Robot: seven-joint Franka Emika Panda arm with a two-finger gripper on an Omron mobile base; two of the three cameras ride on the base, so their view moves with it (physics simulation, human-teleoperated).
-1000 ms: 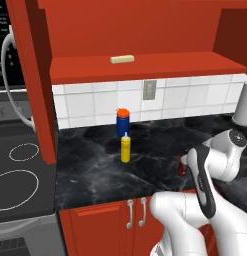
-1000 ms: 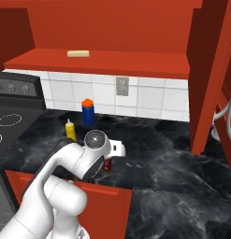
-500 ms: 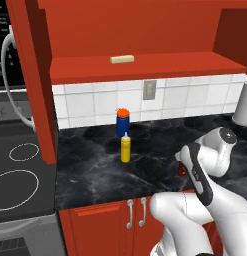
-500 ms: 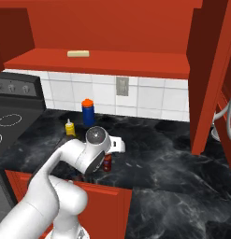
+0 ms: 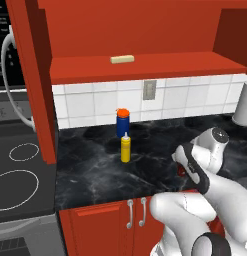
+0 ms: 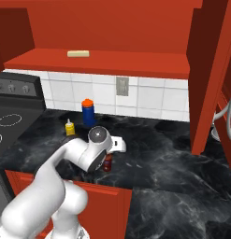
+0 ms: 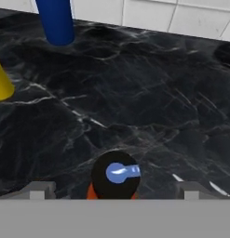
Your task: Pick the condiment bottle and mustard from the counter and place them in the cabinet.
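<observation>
Hand view: gripper (image 7: pixel 114 188) spread wide over condiment bottle (image 7: pixel 115 175), black-veined counter (image 7: pixel 149 102).

A blue canister (image 5: pixel 122 125) with an orange lid stands by the white tiled backsplash (image 5: pixel 95 102). A pale block (image 5: pixel 122 59) lies above. 2 stove rings (image 5: pixel 17 172) sit left.

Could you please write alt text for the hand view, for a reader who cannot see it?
Seen from just above, the black cap of the condiment bottle sits between the open gripper's two fingertips, on the black marble counter. The yellow mustard stands at the left edge, and a blue canister stands before the white tiled wall.
</observation>
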